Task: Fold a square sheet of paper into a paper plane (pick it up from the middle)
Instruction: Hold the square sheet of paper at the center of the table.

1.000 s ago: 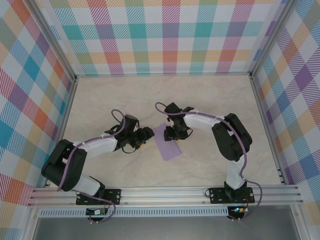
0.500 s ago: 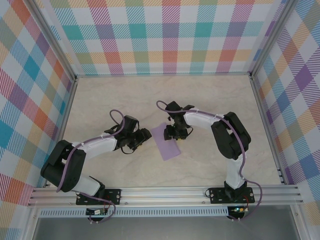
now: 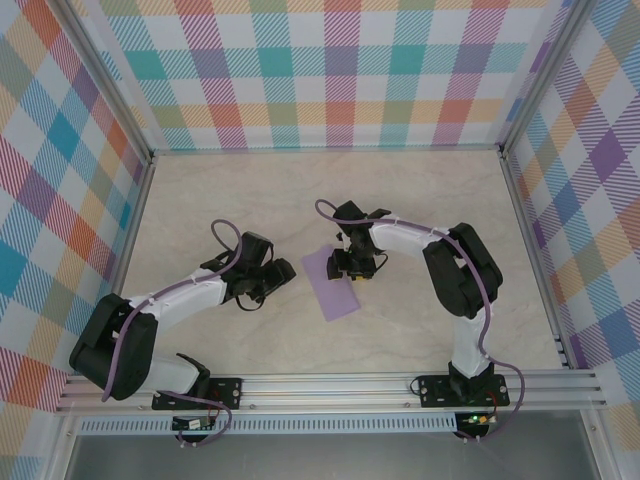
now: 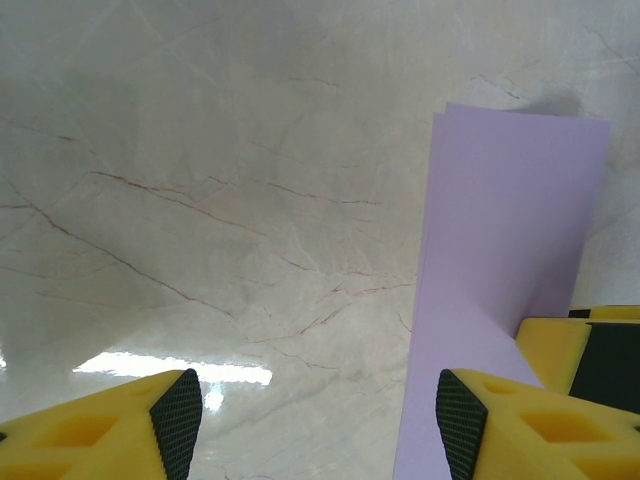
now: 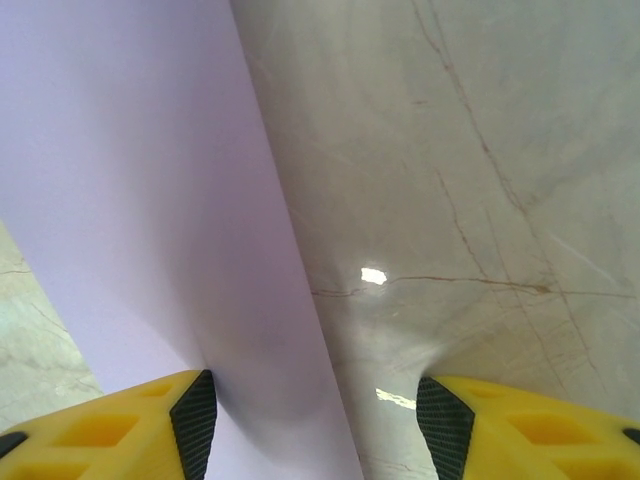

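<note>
Scene: A lavender sheet of paper (image 3: 331, 292) lies on the marble table (image 3: 420, 200) at the centre of the overhead view. It is doubled into a long rectangle slanting from upper left to lower right.

Left pincer: My left pincer (image 3: 283, 271) sits low over bare marble just left of the sheet, apart from it. In its own wrist view the left pincer (image 4: 315, 428) has its jaws well apart, with nothing between them but tabletop and a sliver of the sheet's near edge. It has hold of nothing.

Sheet from the left wrist: The sheet of paper (image 4: 505, 290) fills the right of the frame, with two layers showing at its top edge.

Right pincer: My right pincer (image 3: 345, 270) hangs over the sheet's upper right part. In its wrist view the right pincer (image 5: 320, 425) has its jaws parted and grips nothing. The sheet (image 5: 140, 200) covers the left of that frame, its long edge running down between my fingers. The lower-left finger (image 5: 195, 420) is over paper, though I cannot tell whether it touches. The other is over bare marble.

Surround: Plaid walls (image 3: 340, 70) enclose the table.
</note>
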### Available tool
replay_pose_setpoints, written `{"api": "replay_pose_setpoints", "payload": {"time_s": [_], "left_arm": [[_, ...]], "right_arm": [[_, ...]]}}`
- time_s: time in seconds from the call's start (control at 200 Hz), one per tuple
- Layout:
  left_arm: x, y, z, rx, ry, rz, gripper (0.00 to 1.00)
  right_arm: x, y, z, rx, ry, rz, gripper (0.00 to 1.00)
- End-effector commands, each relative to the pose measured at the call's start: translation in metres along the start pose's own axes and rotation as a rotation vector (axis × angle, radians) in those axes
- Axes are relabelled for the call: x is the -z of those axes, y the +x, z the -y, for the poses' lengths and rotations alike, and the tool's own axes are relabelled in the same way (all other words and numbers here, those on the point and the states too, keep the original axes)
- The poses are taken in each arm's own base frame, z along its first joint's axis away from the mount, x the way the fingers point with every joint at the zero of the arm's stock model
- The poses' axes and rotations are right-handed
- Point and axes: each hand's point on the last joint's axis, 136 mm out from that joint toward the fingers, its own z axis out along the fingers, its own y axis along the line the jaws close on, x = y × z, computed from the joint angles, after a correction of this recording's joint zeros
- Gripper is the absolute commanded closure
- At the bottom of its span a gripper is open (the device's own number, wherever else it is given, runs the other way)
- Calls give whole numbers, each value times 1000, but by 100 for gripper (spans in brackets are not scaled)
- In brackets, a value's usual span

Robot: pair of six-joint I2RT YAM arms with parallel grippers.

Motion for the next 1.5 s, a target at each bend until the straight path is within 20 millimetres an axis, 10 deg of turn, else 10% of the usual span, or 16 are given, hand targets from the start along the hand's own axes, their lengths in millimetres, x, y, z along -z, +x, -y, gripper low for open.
{"api": "replay_pose_setpoints", "payload": {"time_s": [0.0, 1.495], "left_arm": [[6, -8, 10, -17, 19, 14, 35], [-43, 15, 90, -65, 279, -191, 67]], "right_arm": [[-45, 9, 26, 27, 57, -54, 39], [-67, 5, 34, 60, 98, -90, 40]]}}
